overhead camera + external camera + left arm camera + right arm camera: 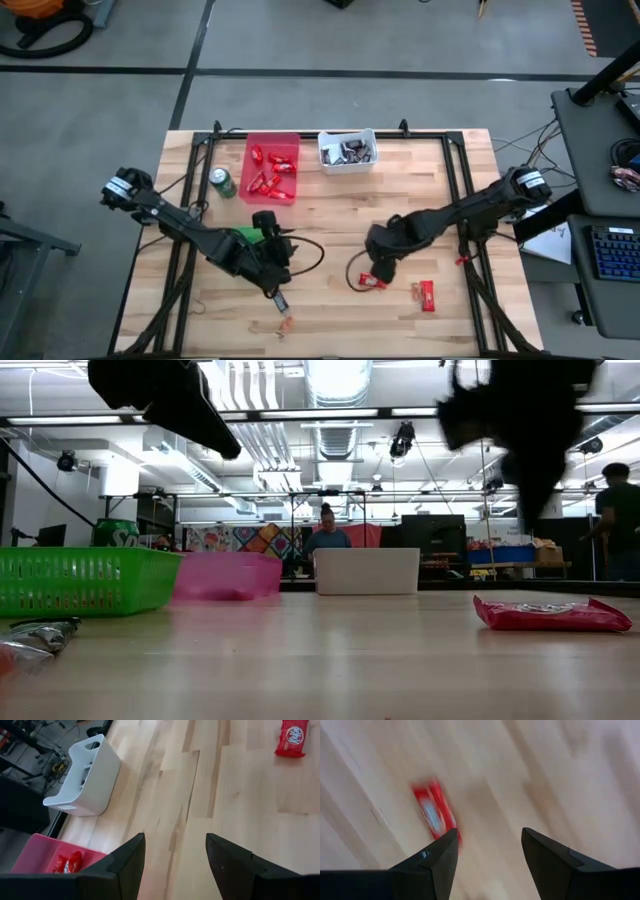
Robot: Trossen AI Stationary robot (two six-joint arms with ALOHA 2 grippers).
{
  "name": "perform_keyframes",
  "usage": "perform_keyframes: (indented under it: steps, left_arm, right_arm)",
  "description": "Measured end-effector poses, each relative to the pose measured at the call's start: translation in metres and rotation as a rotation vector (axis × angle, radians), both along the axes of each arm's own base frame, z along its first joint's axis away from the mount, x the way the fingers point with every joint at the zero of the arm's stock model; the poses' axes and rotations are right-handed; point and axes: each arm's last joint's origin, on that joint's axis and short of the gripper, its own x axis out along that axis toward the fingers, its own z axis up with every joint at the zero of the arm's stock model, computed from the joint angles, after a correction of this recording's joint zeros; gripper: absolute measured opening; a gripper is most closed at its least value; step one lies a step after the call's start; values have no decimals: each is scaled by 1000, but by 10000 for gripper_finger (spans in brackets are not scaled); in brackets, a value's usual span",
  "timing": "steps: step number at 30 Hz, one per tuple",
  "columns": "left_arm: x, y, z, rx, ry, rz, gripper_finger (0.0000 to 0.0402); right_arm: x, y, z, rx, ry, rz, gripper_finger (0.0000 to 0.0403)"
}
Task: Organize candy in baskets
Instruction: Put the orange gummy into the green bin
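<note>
- The right end effector (487,847), fingers half open and holding nothing, hangs over a red-wrapped bar (434,815) on the wooden surface (330,220); the bar sits beside one finger, not between the two, so closing from here could clip its edge and skid it away.
- A second red bar (427,295) lies near the front edge, where a nudge might send it off.
- The left end effector (175,865), also half open and empty, is by the green basket (246,236), with loose candy pieces (281,312) in front of it; its cable loop could drag them.
- The red basket (272,146) and the white basket (347,163) at the back already hold candy; a soda can (222,182) stands just beside the red one and could topple.
</note>
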Motion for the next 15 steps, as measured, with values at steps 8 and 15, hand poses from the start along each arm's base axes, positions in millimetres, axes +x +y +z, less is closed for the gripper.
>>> perform_keyframes:
  steps: [8,15]
  left_arm:
    - [0,-1,-2,-12,-11,16,191]
    - [0,-1,-1,-4,-14,22,191]
  right_arm:
    - [-40,31,-7,86,349,-203,210]
    - [-50,54,-11,102,391,-363,210]
